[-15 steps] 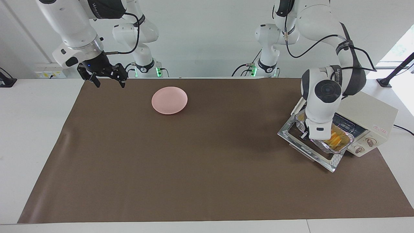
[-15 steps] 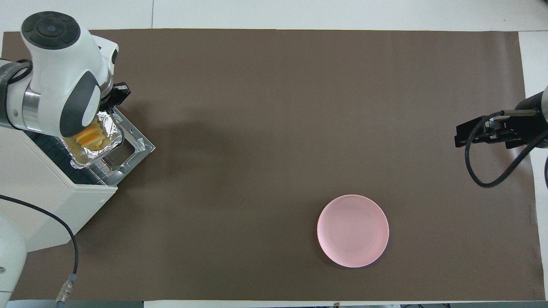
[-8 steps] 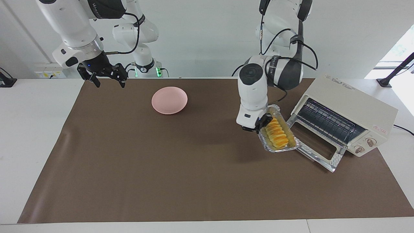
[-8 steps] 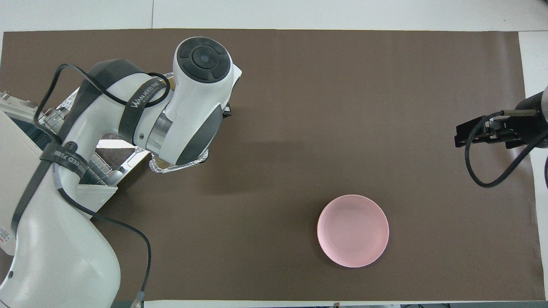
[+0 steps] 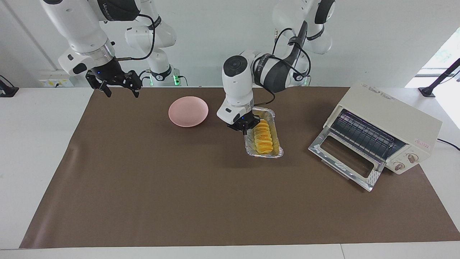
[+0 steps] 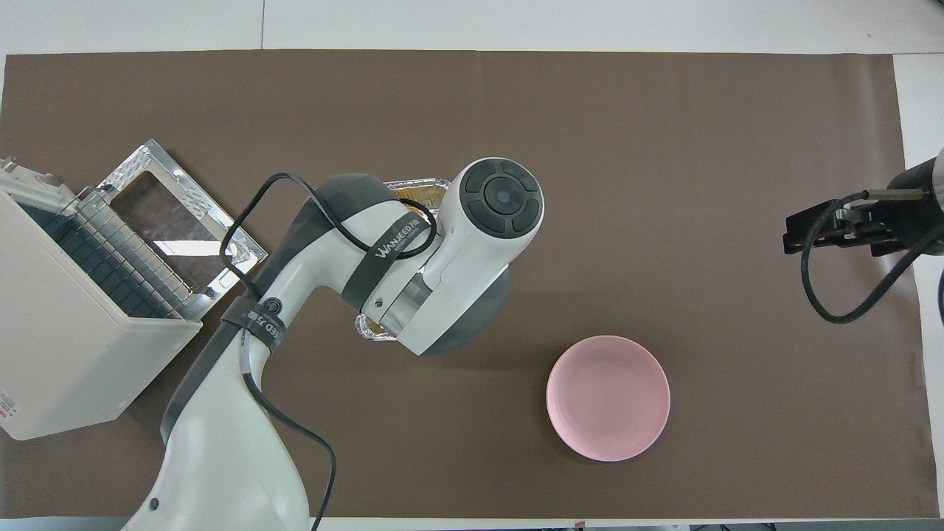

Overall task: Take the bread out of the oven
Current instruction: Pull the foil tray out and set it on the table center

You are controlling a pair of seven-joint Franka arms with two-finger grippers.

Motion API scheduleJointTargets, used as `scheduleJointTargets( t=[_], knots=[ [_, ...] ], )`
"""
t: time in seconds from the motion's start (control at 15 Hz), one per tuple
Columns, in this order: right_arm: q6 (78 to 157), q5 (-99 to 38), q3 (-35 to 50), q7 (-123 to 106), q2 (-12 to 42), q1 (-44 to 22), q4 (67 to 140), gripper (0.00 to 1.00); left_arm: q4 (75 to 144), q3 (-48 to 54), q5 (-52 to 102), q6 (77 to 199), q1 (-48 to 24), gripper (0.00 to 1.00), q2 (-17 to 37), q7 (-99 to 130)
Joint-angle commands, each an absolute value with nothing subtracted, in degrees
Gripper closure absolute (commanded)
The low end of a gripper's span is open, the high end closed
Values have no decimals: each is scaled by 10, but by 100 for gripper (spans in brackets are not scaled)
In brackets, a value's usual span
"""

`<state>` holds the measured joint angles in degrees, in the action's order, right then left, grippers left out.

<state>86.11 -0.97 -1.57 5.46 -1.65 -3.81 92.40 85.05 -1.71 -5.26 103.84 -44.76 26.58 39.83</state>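
Observation:
The bread (image 5: 265,138), a ridged golden-yellow loaf, lies in a silver foil tray (image 5: 277,153) at mid-table, between the pink plate and the oven. My left gripper (image 5: 247,126) is shut on the tray's rim at the side toward the plate. The tray hangs above the mat. In the overhead view my left arm hides the bread, and only the tray's edges (image 6: 414,185) show. The cream-white oven (image 5: 390,120) stands at the left arm's end with its glass door (image 5: 345,162) folded down and its wire rack bare. My right gripper (image 5: 122,92) waits open.
A round pink plate (image 5: 188,111) lies on the brown mat (image 5: 179,187), beside the tray toward the right arm's end; it also shows in the overhead view (image 6: 608,397). The oven (image 6: 66,332) and its open door (image 6: 177,214) take up the mat's corner.
My left gripper has carried the foil tray with the bread out of the oven, off the open door, and across the mat to mid-table. The right arm has not moved.

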Motion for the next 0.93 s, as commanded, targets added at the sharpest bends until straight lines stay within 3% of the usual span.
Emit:
scheduleJointTargets(
  t=[0.0, 0.4, 0.47, 0.53, 0.6, 0.67, 0.87],
  knots=[
    [856, -1, -8, 60, -25, -30, 933, 0, 864, -29, -41, 1068, -455, 100, 283, 387],
    [856, -1, -9, 59, -25, -30, 932, 0, 882, -28, -40, 1106, -457, 100, 297, 391],
    [857, -2, -8, 60, -25, -30, 932, 0, 882, -28, -40, 1103, -456, 84, 296, 396],
    [859, -2, -8, 59, -25, -30, 932, 0, 882, -28, -40, 1101, -456, 50, 296, 400],
    [858, -2, -9, 59, -25, -28, 933, 0, 882, -28, -40, 1100, -452, 4, 296, 400],
    [860, -2, -10, 59, -25, -24, 931, 0, 881, -29, -40, 1098, -450, 0, 296, 400],
    [883, -7, -10, 35, -32, -12, 949, 0, 857, -36, -40, 1072, -447, 0, 296, 399]
  ],
)
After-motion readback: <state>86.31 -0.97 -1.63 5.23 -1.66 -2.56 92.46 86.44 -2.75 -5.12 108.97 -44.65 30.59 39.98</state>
